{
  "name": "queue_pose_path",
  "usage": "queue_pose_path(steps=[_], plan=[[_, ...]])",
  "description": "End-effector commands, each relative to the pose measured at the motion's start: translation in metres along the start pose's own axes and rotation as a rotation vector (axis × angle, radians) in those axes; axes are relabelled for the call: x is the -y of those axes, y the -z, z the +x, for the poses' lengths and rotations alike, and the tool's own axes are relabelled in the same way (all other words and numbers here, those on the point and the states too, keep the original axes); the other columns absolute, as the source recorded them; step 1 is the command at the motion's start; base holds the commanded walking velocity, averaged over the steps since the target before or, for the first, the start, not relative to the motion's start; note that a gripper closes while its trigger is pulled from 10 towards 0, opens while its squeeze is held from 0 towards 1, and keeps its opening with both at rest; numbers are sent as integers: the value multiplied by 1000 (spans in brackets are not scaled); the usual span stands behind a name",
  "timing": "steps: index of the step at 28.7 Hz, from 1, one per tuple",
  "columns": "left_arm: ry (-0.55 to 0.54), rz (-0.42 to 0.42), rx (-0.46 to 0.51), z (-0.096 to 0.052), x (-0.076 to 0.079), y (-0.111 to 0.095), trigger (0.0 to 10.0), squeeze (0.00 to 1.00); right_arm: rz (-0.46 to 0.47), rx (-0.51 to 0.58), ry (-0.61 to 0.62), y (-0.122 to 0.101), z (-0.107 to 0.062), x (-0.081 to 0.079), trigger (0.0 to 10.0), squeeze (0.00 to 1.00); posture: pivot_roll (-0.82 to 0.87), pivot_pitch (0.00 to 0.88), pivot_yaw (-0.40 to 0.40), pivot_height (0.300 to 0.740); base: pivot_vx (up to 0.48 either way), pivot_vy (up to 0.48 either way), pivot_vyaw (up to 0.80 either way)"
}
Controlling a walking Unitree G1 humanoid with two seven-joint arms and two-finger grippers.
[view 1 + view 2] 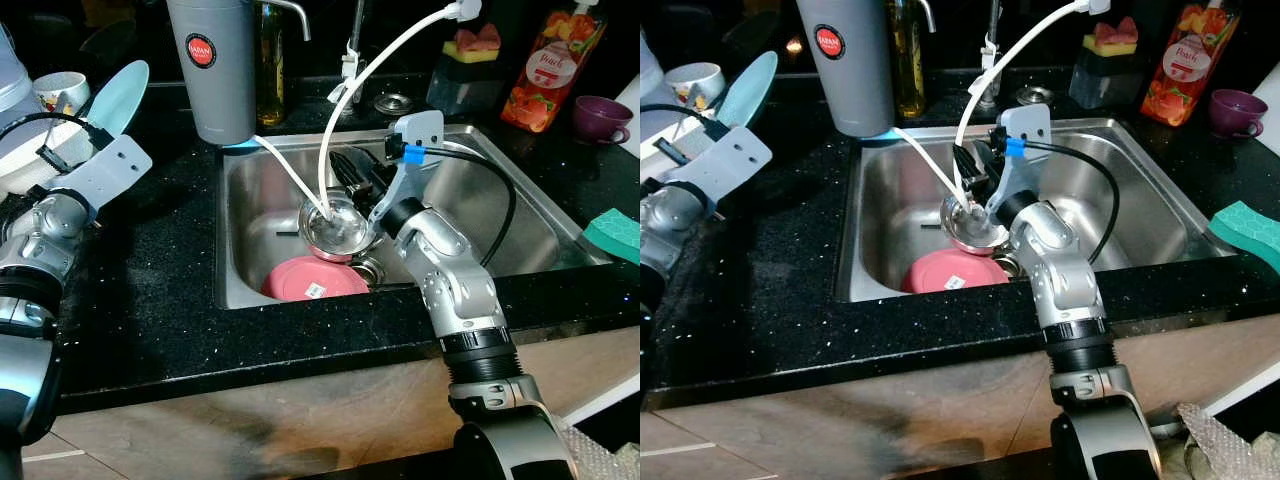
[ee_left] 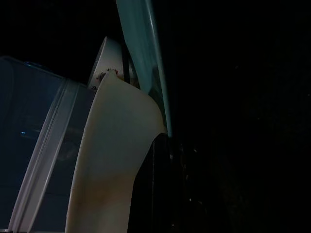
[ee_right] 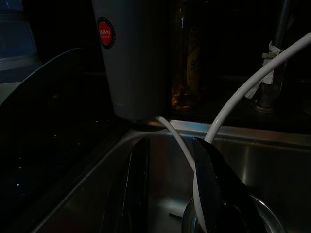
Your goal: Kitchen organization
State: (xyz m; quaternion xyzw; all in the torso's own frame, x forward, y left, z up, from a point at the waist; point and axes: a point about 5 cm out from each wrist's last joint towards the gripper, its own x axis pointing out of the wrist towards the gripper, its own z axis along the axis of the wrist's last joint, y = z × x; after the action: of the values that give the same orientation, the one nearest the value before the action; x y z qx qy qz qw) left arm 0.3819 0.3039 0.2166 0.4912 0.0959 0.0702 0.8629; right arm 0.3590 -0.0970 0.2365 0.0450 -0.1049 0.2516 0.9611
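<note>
**Item count, sink and counter**

Sink [image 1: 520, 235]: 1 steel bowl [image 1: 335, 225], 1 pink plate [image 1: 312, 279], 2 white hoses [image 1: 375, 60] (both ends drop into the bowl). Counter: 1 grey canister [image 1: 212, 65], 1 oil bottle [image 1: 270, 65], 1 orange soap bottle [image 1: 553, 65], 1 purple cup [image 1: 600, 118], 1 white cup [image 1: 60, 92], 1 light-blue plate [image 1: 120, 97], 2 sponges: green [image 1: 615, 232], yellow-pink [image 1: 472, 45]

Right arm: silver, reaching forward and down, elbow bent, wrist angled toward the left. Right gripper [image 3: 170, 184]: two long black fingers [image 3: 136, 189] parted, a clear gap between them, tips pointing forward. Left arm: silver, bent at the robot's left side. Left gripper: finger state cannot be made out.
</note>
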Motion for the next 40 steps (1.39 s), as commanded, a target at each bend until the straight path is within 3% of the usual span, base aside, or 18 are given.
queue_pose_path(steps=[1, 8, 16, 20, 25, 28, 34, 40], plan=[[156, 21, -93, -6, 38, 24, 0, 0, 1, -2, 4, -2, 1, 1, 10000, 0, 3, 78, -53, 740, 0, 0, 0], [194, 35, -91, -7, 43, 24, 0, 0, 2, -3, 4, -2, 0, 1, 10000, 0, 4, 79, -48, 740, 0, 0, 0], [355, 82, -39, -15, 62, 17, 0, 0, 9, -11, 11, 1, -2, 2, 10000, 0, 8, 81, -43, 740, 0, 0, 0], [376, 85, -30, -17, 65, 16, 0, 0, 9, -12, 11, 1, -2, 2, 10000, 0, 8, 81, -43, 740, 0, 0, 0], [513, 116, 14, -51, 79, 2, 0, 0, 19, -14, 12, 3, -3, 1, 10000, 0, 19, 81, -41, 740, 0, 0, 0], [535, 113, 20, -60, 79, -2, 0, 0, 19, -15, 10, 3, -3, 1, 10000, 0, 22, 81, -40, 740, 0, 0, 0], [655, 119, 91, -107, 77, -24, 0, 0, 25, -20, 11, 5, -5, 1, 10000, 0, 33, 80, -36, 740, 0, 0, 0], [758, 118, 128, -140, 77, -43, 0, 0, 31, -20, 14, 6, -6, 1, 10000, 0, 38, 80, -35, 740, 0, 0, 0]])
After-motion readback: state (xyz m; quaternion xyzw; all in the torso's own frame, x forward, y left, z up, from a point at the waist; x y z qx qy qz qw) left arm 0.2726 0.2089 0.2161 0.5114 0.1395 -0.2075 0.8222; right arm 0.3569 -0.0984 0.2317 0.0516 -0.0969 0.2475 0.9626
